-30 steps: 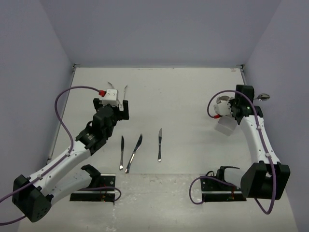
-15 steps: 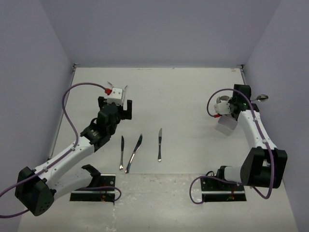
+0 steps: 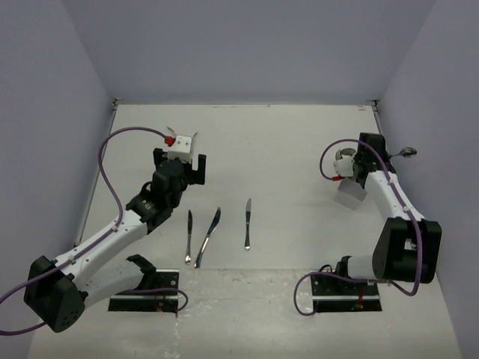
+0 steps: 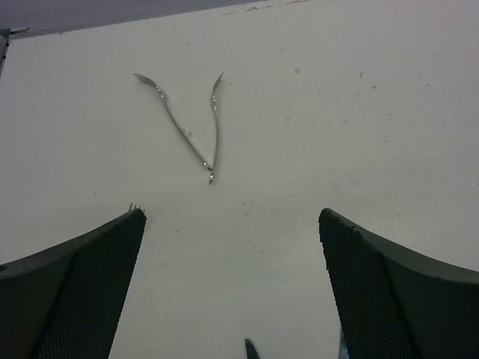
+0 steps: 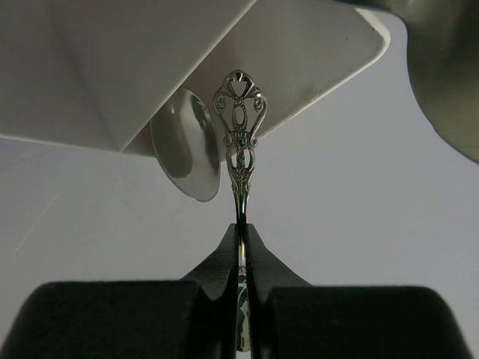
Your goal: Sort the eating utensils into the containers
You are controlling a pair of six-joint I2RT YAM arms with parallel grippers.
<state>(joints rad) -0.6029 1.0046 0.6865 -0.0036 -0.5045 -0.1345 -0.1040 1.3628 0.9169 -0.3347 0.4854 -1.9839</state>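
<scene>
1. On the left half of the table [image 3: 299, 149], left gripper [image 4: 232, 217]: jaws spread to their widest, nothing between them, nothing touched, bare tabletop below.
2. Just beyond its fingertips, two utensils [image 4: 178, 126]: slim, silver, laid in a V with the near ends meeting (far ends curved and apart).
3. Nearer the arm bases, three table knives [image 3: 209, 236]: roughly parallel, apart from one another, well clear of both grippers.
4. On the right side, right gripper [image 5: 241, 228]: jaws pressed together on the shaft of an ornate-handled utensil [image 5: 239, 142], its pierced scrollwork end projecting past the fingertips.
5. Beside that handle, a spoon bowl [image 5: 185, 153]: shiny, at the lower edge of a pale wall; whether part of the held piece or a separate one, not possible to tell.
6. Container [image 3: 352, 194]: white, translucent, thin-walled, on the table's right side just beside the right wrist; in the wrist view, directly behind the held handle.
</scene>
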